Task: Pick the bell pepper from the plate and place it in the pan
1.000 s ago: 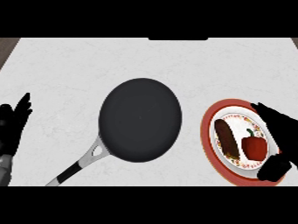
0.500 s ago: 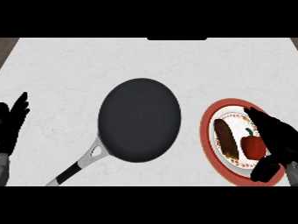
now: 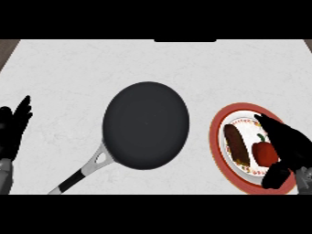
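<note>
In the head view, a white marbled counter top (image 3: pixel 185 68) carries a round black pan (image 3: pixel 145 125) in the middle. Its grey metal handle (image 3: pixel 84 171) points toward the lower left. To the right of the pan, and not touching it, lies a round plate with a red rim (image 3: pixel 216 137).

The red bell pepper with a green stem (image 3: pixel 266 153) is on this plate, just beside a long brown piece of food (image 3: pixel 236 144).

The black right hand (image 3: pixel 294 146) is over the right half of the plate. Its fingers are stretched out above the pepper and its thumb (image 3: pixel 277 176) is spread apart below the pepper. I cannot tell if the hand touches the pepper.

The black left hand (image 3: pixel 9 132) rests near the left edge, with its fingers up and straight, slightly spread.
</note>
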### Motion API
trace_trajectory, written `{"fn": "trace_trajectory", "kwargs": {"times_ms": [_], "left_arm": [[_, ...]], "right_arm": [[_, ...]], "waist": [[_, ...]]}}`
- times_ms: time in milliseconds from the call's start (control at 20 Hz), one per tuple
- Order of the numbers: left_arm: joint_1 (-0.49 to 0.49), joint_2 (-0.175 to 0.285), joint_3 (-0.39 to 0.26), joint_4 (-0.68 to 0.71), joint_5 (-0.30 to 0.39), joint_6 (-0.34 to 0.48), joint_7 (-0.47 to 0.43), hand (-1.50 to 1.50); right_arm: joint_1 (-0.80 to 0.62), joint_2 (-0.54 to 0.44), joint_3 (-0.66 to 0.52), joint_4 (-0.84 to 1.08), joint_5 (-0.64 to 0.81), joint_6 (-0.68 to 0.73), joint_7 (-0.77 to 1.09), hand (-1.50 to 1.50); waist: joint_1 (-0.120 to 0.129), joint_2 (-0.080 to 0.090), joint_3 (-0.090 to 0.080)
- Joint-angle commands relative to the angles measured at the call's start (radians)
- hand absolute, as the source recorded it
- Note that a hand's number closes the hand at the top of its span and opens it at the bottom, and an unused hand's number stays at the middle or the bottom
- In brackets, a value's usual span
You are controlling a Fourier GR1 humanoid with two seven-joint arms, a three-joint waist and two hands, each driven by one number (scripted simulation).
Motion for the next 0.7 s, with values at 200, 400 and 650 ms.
{"fn": "trace_trajectory", "kwargs": {"times_ms": [200, 400, 650], "left_arm": [[0.007, -0.059, 0.000, -0.046, -0.067, 0.024, 0.047, 0.00], [0.008, -0.011, 0.065, -0.066, -0.051, -0.058, 0.065, 0.00], [0.003, -0.041, 0.047, -0.026, -0.075, -0.036, 0.013, 0.00]], "right_arm": [[-0.040, 0.108, -0.013, 0.164, 0.124, -0.003, -0.041, -1.50], [-0.040, 0.108, -0.079, 0.166, 0.148, 0.035, -0.094, -1.50], [-0.090, 0.062, -0.023, 0.285, 0.279, -0.087, -0.238, 1.50]], "waist": [[0.002, 0.000, 0.000], [0.002, 0.000, 0.000], [0.005, 0.002, 0.000]]}}
